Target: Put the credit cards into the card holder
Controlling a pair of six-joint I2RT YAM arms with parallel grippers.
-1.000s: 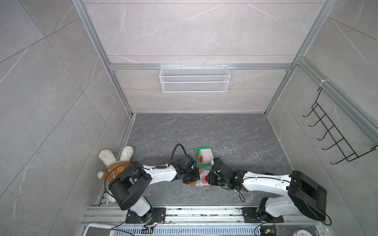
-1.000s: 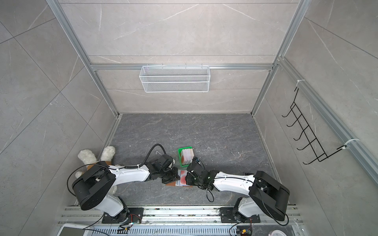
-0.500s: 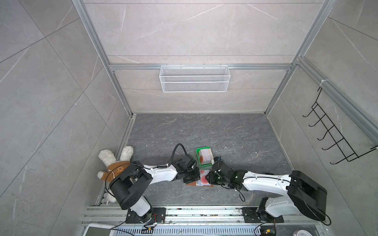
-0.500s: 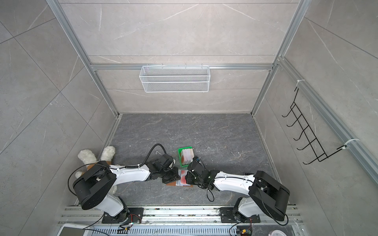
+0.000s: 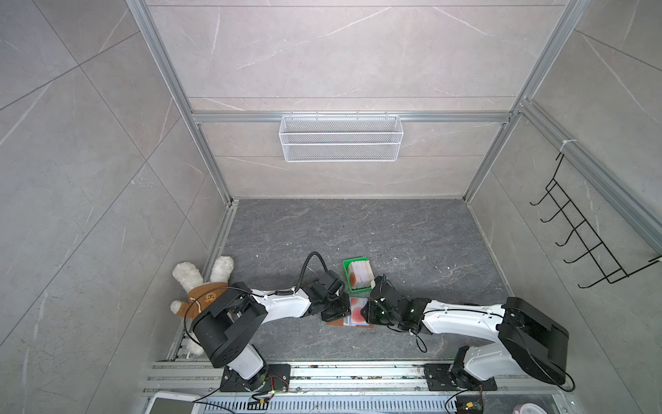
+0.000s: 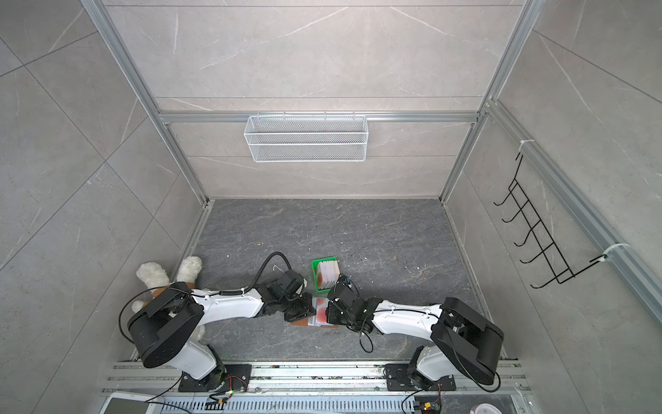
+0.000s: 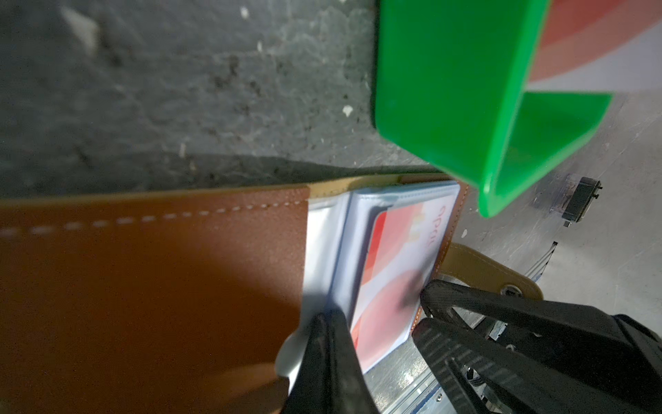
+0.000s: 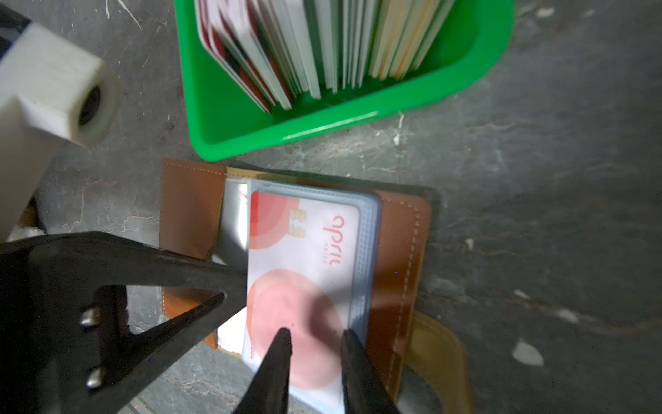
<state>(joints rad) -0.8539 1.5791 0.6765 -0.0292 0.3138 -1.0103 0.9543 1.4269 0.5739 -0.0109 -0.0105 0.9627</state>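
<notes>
Beside the green tray [image 8: 322, 118], pinched the card holder's [image 8: 394, 269] sleeve [image 8: 233, 222] in the closed left gripper [image 8: 234, 286]; pressed a part-sleeved credit card [image 8: 301, 251] with the part-open right gripper [image 8: 315, 333]; risked buckling it if skewed.

The credit cards [image 8: 272, 46] seem blurred, tops cropped.

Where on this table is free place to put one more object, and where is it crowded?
Free: the dark grey stone tabletop between the green plastic tray and the back wall, and the stretch from the tray to the right wall. Crowded: the tan leather card holder, where the left end effector and right end effector meet.
</notes>
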